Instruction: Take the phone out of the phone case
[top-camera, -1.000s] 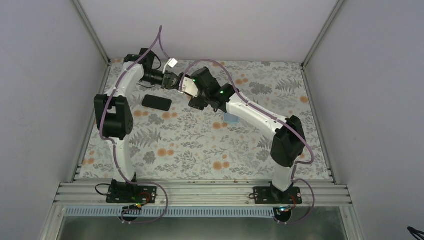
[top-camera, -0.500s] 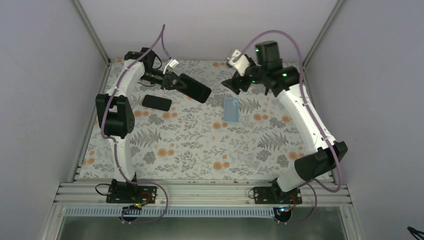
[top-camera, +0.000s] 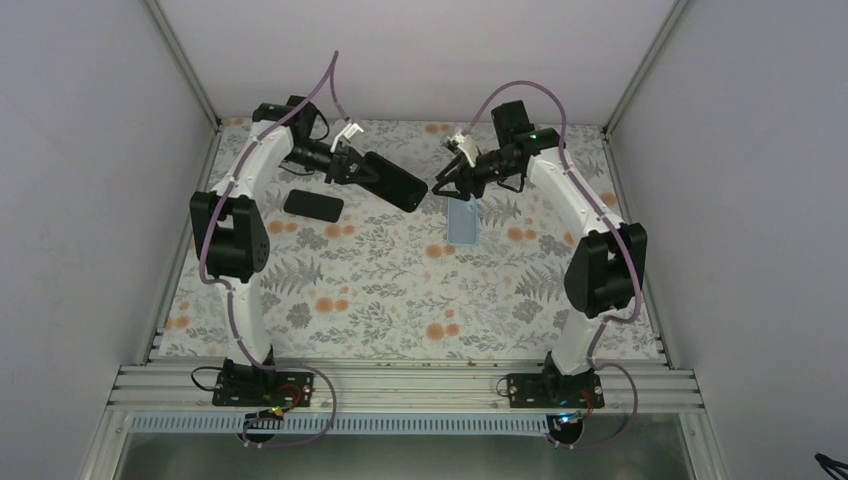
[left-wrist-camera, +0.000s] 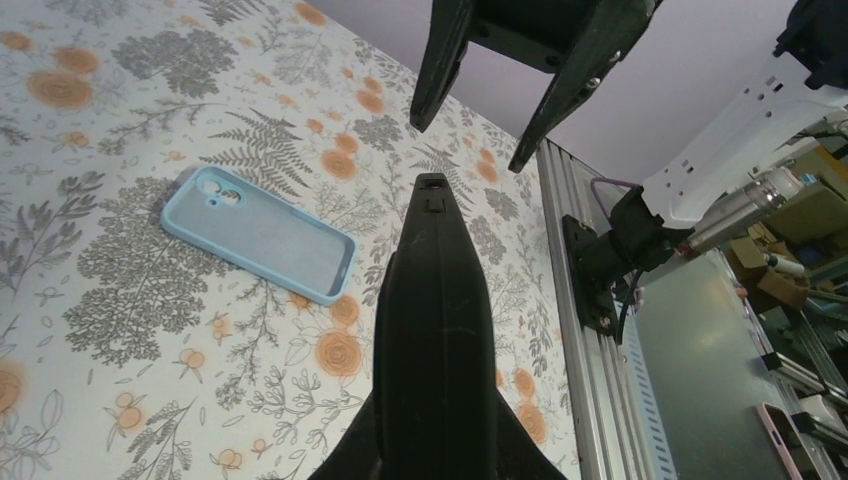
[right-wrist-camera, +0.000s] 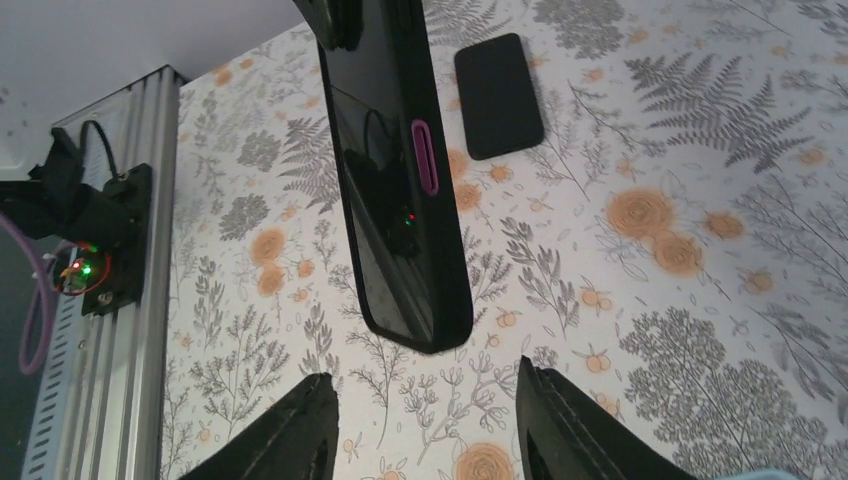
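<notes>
The phone (top-camera: 392, 182) is a slim black slab held in the air over the back of the mat, and my left gripper (top-camera: 352, 166) is shut on its left end. In the left wrist view the phone (left-wrist-camera: 437, 300) runs edge-on away from the left gripper (left-wrist-camera: 437, 445). The phone case (top-camera: 462, 222), light blue and empty, lies flat on the mat to the right, below the phone. My right gripper (top-camera: 440, 187) faces the phone's free end, open with nothing between its fingers. In the right wrist view the phone (right-wrist-camera: 400, 180) ends just short of the right gripper (right-wrist-camera: 422, 385).
A second all-black phone (top-camera: 313, 205) lies flat on the mat at the back left, below the left arm. Aluminium rails (right-wrist-camera: 150, 250) and grey walls enclose the floral mat (top-camera: 400, 290).
The right arm left the phone, swung up to the back right, then came down facing the phone's free end with narrower jaws. The case now lies uncovered. The left gripper still holds the phone.
</notes>
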